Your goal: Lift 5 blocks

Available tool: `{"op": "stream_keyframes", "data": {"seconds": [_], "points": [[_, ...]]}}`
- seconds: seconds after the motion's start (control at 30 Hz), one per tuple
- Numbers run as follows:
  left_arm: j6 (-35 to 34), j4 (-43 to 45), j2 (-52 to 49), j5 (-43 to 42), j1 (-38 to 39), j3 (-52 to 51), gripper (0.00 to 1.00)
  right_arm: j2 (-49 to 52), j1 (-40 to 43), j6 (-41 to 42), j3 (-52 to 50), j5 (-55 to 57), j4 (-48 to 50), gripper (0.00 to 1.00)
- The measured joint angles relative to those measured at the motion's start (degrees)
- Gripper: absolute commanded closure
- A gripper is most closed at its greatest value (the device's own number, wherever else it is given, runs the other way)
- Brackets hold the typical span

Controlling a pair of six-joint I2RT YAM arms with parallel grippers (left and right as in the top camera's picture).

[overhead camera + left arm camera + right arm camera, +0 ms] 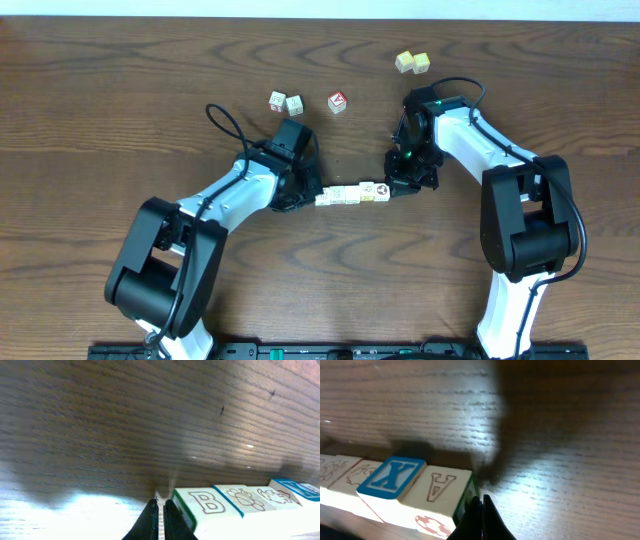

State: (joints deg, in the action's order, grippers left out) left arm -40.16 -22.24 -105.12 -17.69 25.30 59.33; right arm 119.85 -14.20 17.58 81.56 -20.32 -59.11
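Five small, smooth cream wooden cubes [352, 194] make one straight row, running left to right. The left gripper [316, 198] and right gripper [391, 190], both pinched shut, touch its two ends.

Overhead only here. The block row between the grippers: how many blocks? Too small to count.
Observer: Five. The wrist views show the row reading B, two drawings, X, A.
Operator: Jaws?
Observer: Both shut. The left gripper has its tips together beside the B block.
Operator: Right end?
Observer: The right gripper sits shut at the A block, next to the blue-topped X block.
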Motion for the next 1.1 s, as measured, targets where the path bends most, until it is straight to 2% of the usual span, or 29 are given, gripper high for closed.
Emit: {"op": "stream_keyframes", "data": {"seconds": [0.33,0.53,0.7,1.1], "points": [[2.21,-2.73,0.00,0.04,-6.34,0.00,0.92,0.15,3.63,0.02,5.09,4.61,-6.62,0.99],[3.08,-5.05,0.15,3.13,-6.60,0.00,0.93,0.15,3.63,-0.13,7.63,4.20,-1.36,0.99],[2.89,-5.86,0.61,8.81,-6.60,0.00,0.93,0.15,-0.33,-0.22,7.65,3.74,4.07,0.99],[2.89,-6.34,0.74,10.62,-6.60,0.00,0.93,0.15,-10.34,3.28,7.63,10.80,5.57,0.99]]}}
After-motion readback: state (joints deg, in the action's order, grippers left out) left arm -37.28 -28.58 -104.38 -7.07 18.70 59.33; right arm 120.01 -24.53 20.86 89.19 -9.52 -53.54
